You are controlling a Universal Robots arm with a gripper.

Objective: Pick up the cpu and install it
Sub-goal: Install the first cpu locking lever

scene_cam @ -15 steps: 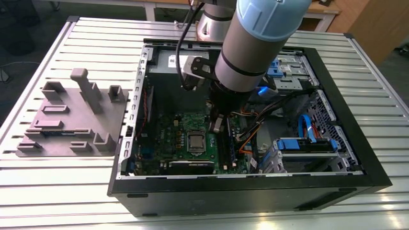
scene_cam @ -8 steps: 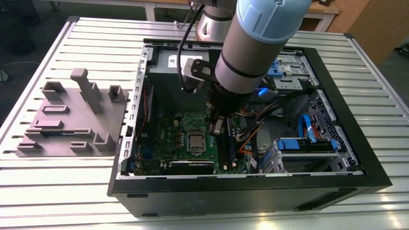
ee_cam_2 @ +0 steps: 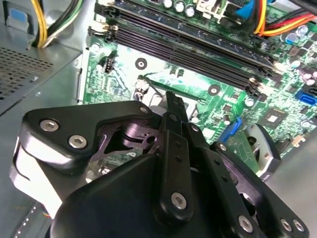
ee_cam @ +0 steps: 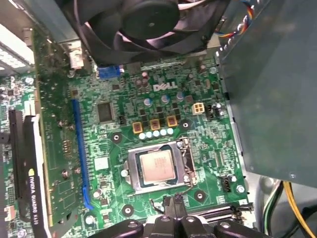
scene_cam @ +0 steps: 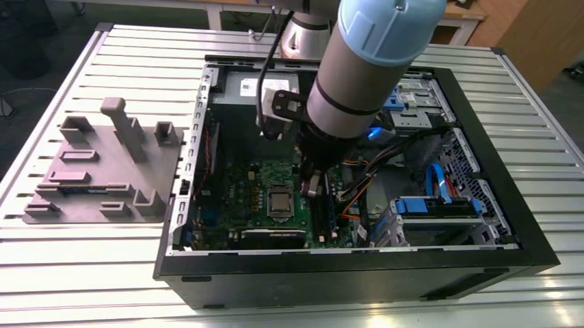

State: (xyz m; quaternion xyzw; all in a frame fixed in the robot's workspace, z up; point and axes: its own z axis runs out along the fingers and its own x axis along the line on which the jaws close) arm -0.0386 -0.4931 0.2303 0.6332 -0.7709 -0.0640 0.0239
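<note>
Cpu (ee_cam: 156,166) is already sitting flat in its socket on the board (ee_cam: 129,129), shiny top up, with the metal frame (ee_cam: 185,163) around it, seen clearest in the first wrist view. In the exterior view the cpu (scene_cam: 279,201) shows as a small silver square in the middle of the board (scene_cam: 242,184), inside the open case (scene_cam: 365,273) lying on the slatted bench (scene_cam: 82,287).

End effector (scene_cam: 314,188) hangs down inside the case, just to the exterior view's right of the cpu and a bit above the board, over the ram slots (ee_cam_2: 198,49). It isn't touching the chip. In the second wrist view the end effector (ee_cam_2: 173,106) has its black fingers (ee_cam_2: 174,114) pressed together into one narrow tip, nothing between them. Same story in the first wrist view, where the end effector (ee_cam: 174,202) pokes in just beside the socket edge, fingers together.

Big fan (ee_cam: 143,22) sits past the far side of the socket. A grey fixture (scene_cam: 105,171) with upright pegs lies on the bench to the exterior view's left of the case, well apart from the arm (scene_cam: 365,61).
</note>
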